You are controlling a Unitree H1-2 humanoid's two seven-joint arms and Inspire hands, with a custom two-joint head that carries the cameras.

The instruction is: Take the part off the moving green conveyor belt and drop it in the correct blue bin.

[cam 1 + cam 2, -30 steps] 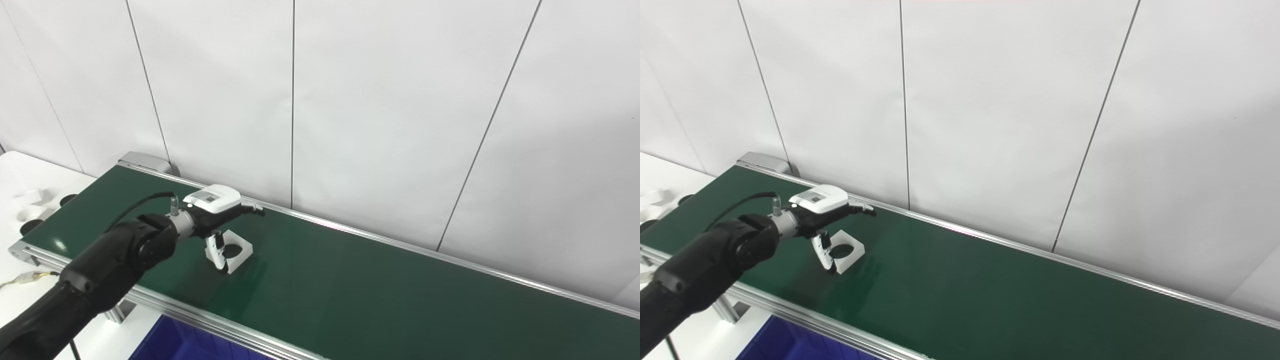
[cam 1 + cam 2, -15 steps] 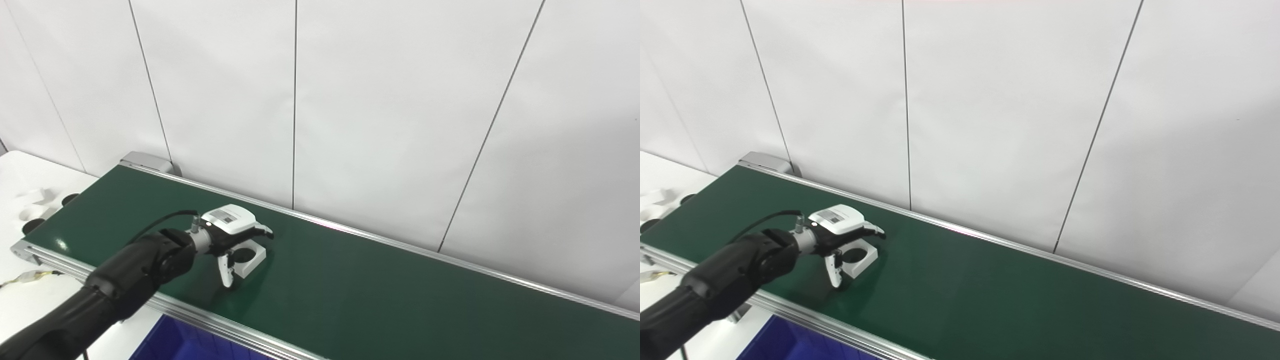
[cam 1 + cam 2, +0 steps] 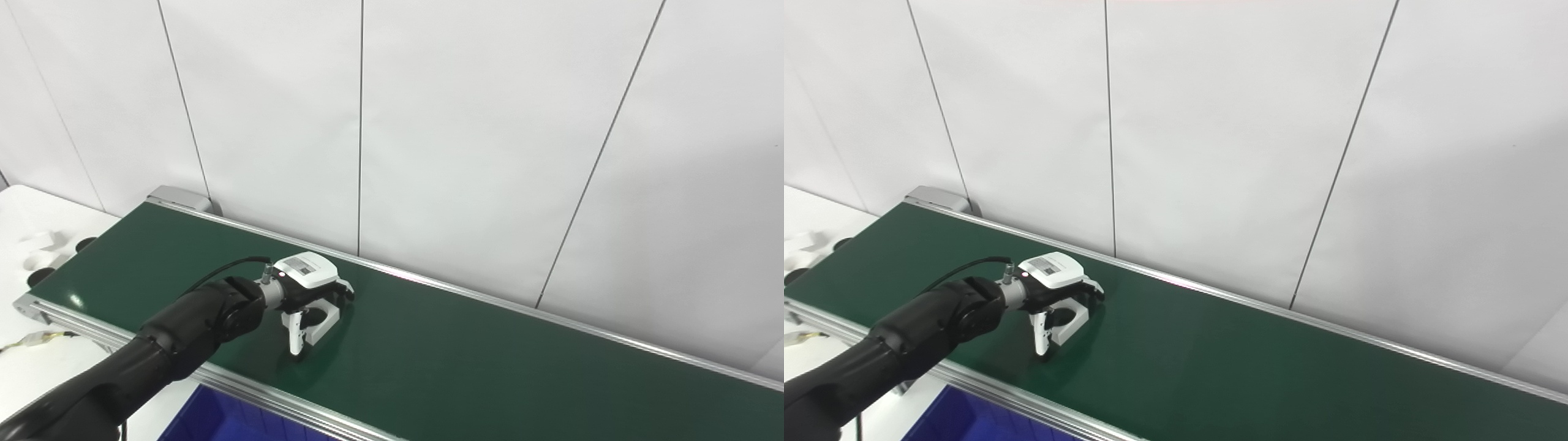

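The white part [image 3: 318,321], a flat block with a round hole, lies on the green conveyor belt [image 3: 490,367] directly under the left hand [image 3: 306,285]. The hand's fingers [image 3: 340,288] reach over the part's far side and its thumb [image 3: 295,334] points down at the near side, touching or almost touching the block; whether the part is actually pinched cannot be told. The fingers are partly curled, not closed.

Ahead of the hand, the belt runs bare for a long stretch toward the right. Beyond the fingers lies the belt's far metal rail [image 3: 429,283] against the white wall [image 3: 465,135]; on the near side of the hand is the near rail [image 3: 245,383], and below that a corner of the blue bin [image 3: 208,422].

The black forearm comes up from the lower left, crossing the near rail, wrist level, palm down.

The left eye view shows more of the white table [image 3: 24,220] behind the arm; the right eye view less. The right hand is out of sight.
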